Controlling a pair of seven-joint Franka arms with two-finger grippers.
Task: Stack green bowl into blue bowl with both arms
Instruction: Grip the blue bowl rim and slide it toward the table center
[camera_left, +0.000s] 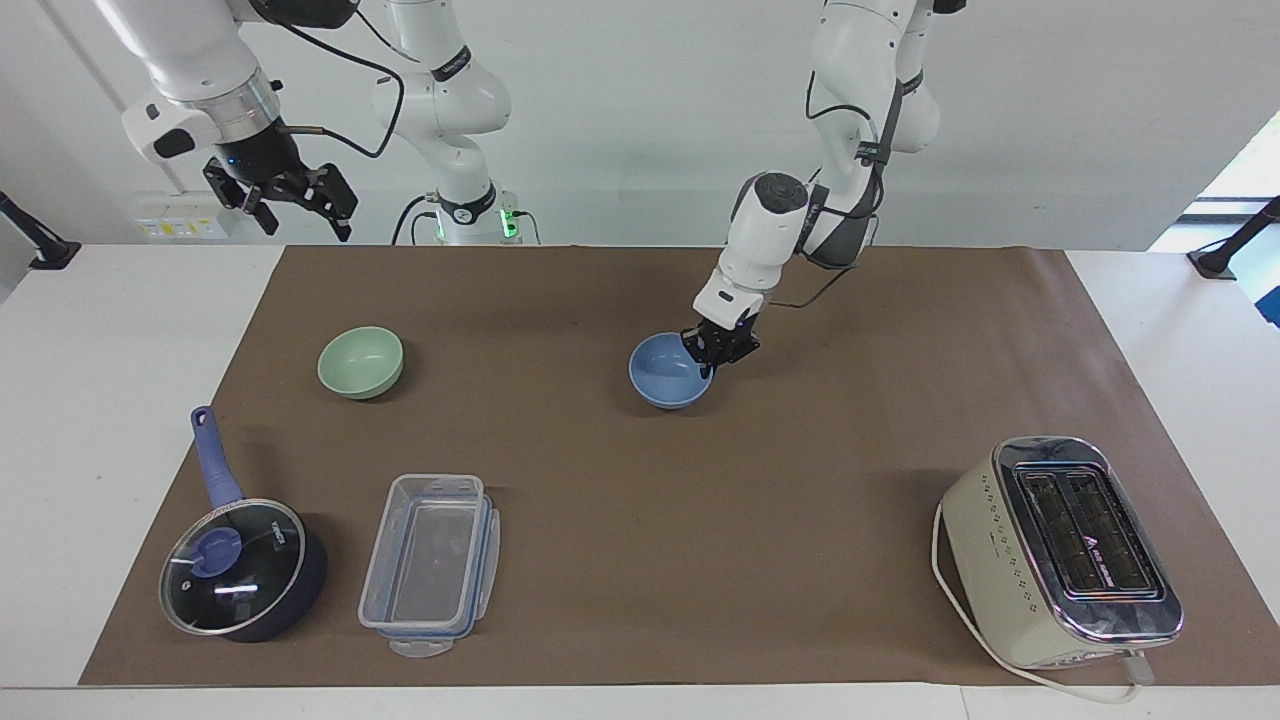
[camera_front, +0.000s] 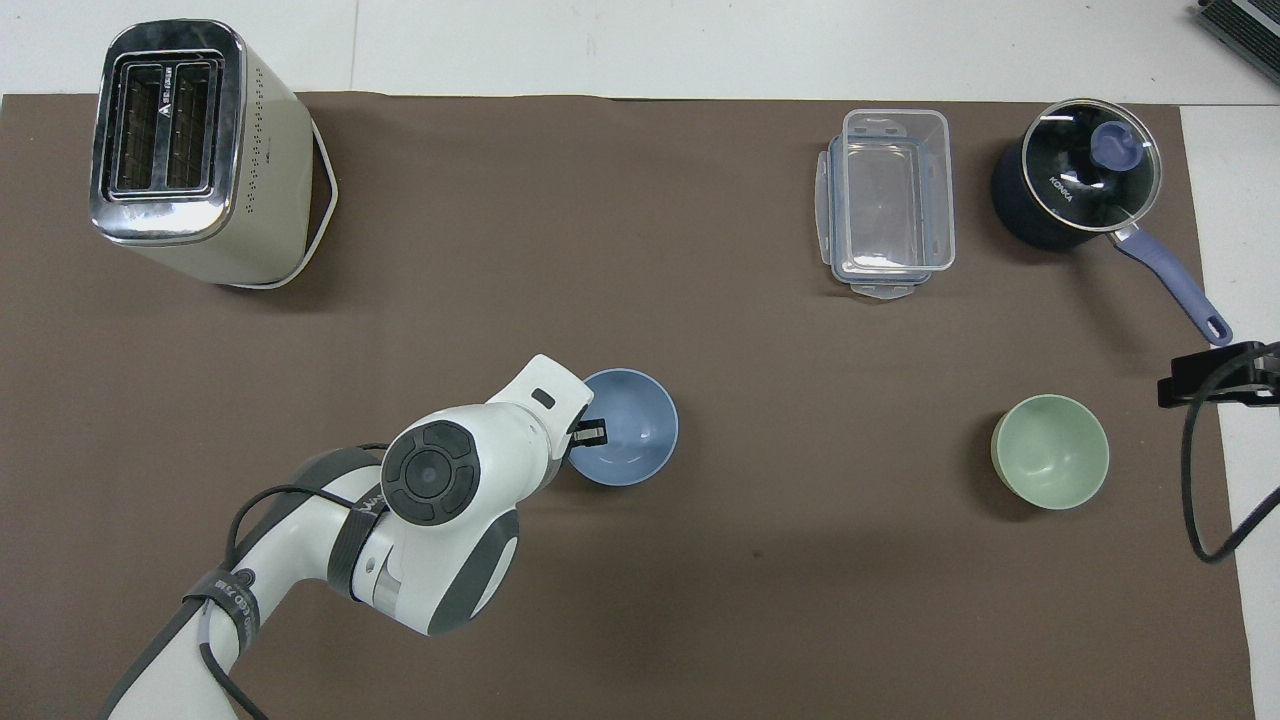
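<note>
Left gripper (camera_left: 718, 349) clamps blue bowl (camera_left: 668, 371) rim mid-mat; right gripper (camera_left: 290, 200) spread, raised, waiting; green bowl (camera_left: 360, 362) untouched, stacking undone.

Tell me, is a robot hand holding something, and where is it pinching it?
The left gripper pinches the blue bowl by its rim, on the side toward the left arm's end of the table. The right gripper waits in the air, open and empty.

Container (camera_left: 430, 560) between saucepan (camera_left: 243, 570) and toaster (camera_left: 1060, 552)
</note>
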